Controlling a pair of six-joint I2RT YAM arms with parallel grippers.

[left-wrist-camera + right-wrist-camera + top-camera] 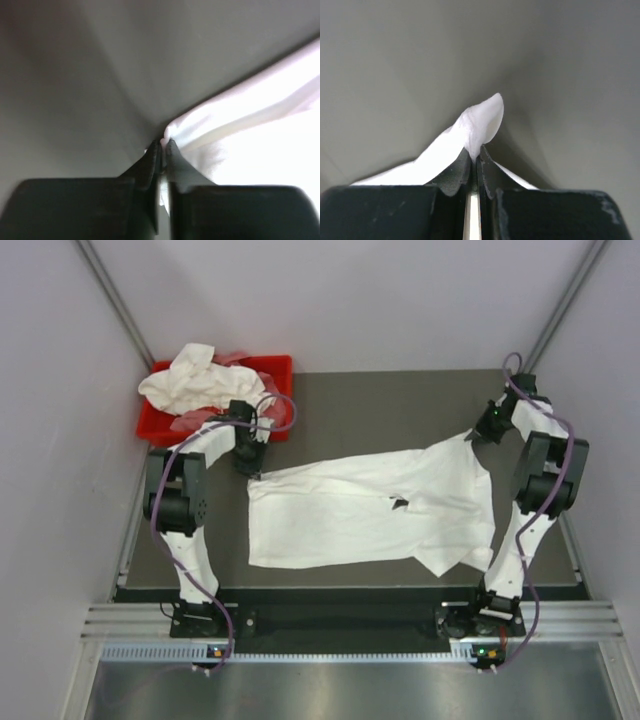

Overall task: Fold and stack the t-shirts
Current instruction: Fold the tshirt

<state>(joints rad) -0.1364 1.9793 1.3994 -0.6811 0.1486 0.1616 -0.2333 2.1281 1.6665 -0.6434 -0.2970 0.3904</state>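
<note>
while the red bin (282, 368) holds crumpled shirts (185, 380), left gripper (162, 143) and right gripper (476, 151) each pinch a corner of the spread t-shirt (340, 515).

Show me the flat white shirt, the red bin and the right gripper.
spread t-shirt (340, 515): top view, middle of its body.
red bin (278, 364): top view, far right rim.
right gripper (476, 154): right wrist view, between its closed fingertips.

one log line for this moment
shirt: spread out | left pincer: shut on shirt | right pincer: shut on shirt | bin: far left
</note>
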